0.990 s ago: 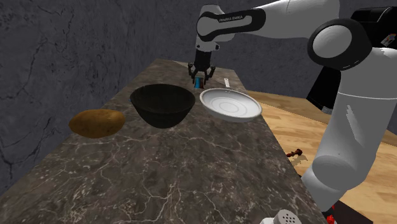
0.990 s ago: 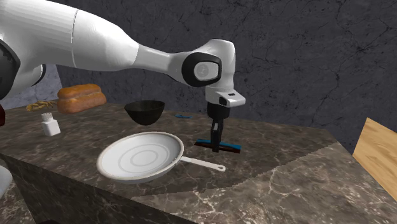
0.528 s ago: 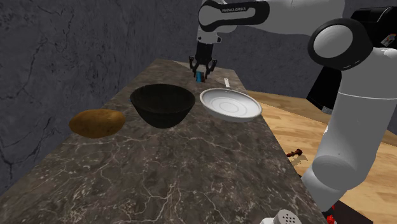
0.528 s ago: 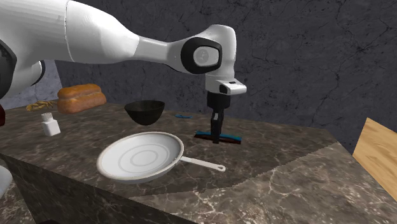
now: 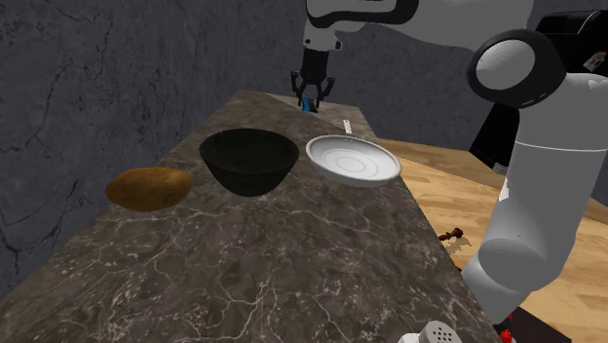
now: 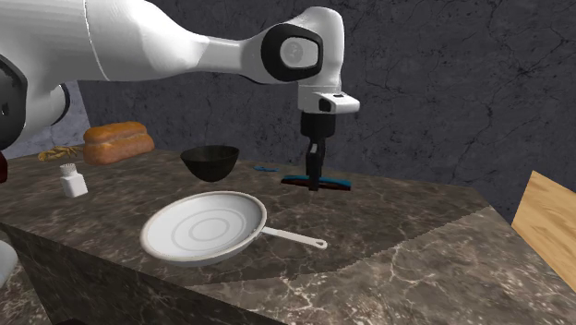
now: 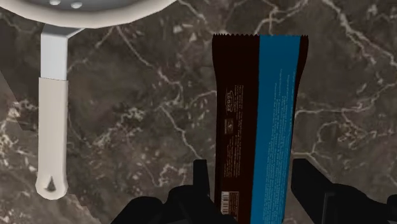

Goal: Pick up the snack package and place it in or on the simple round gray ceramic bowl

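The claw (image 6: 316, 177) is clamped on the snack package (image 6: 334, 183), one black finger pressed to each long edge of the brown-and-blue wrapper. The wrist view shows it plainly: fingers (image 7: 201, 181) hugging the pack across its width. The package hangs roughly level under the hand, and the second exterior view shows a gap between it and the marble bench (image 6: 415, 245). So the pick looks done, I'd say, and this is the carry step. The target is the round bowl (image 5: 249, 161), drawn dark, almost black. It sits well apart from the package, nearer the shoulder camera, with the white pan (image 5: 353, 160) just beside it. What's next? The arm needs to swing the pack across toward that bowl, keeping it high enough to pass the rim and stay off the pan's handle (image 7: 51, 108). Then it has to centre over the hollow before letting go. The pack is long, so it may well end up propped across the rim rather than lying flat inside
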Robot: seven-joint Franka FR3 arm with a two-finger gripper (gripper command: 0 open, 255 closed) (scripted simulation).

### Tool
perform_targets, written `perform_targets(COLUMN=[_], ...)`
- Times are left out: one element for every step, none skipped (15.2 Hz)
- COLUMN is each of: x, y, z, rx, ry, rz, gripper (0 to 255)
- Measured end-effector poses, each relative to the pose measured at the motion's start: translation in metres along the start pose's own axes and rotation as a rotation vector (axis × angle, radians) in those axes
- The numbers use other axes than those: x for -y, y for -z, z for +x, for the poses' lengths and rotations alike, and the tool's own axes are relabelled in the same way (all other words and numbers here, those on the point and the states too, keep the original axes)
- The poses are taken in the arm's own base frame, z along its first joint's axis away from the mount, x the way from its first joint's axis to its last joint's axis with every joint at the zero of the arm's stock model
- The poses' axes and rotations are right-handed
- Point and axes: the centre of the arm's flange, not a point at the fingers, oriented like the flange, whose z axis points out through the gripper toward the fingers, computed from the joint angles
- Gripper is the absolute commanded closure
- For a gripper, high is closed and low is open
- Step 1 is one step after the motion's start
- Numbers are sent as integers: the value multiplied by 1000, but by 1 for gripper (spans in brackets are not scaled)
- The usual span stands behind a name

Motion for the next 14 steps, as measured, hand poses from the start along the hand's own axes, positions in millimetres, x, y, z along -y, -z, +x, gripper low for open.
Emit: perform_targets(x=[0, 0, 1, 0, 0, 0, 0, -1, -1, -1, 0, 0, 0, -1], y=[6, 11, 16, 21, 26, 32, 36, 41, 46, 52, 57, 62, 69, 74], z=[1, 0, 1, 0, -1, 1, 0, 0, 0, 0, 1, 0, 0, 1], rx=[0, 0, 0, 0, 0, 0, 0, 0, 0, 0, 0, 0, 0, 0], ry=[0, 0, 0, 0, 0, 0, 0, 0, 0, 0, 0, 0, 0, 0], rz=[0, 0, 0, 0, 0, 0, 0, 0, 0, 0, 0, 0, 0, 0], gripper=[255, 255, 255, 255, 255, 255, 255, 255, 255, 255, 255, 255, 255, 255])
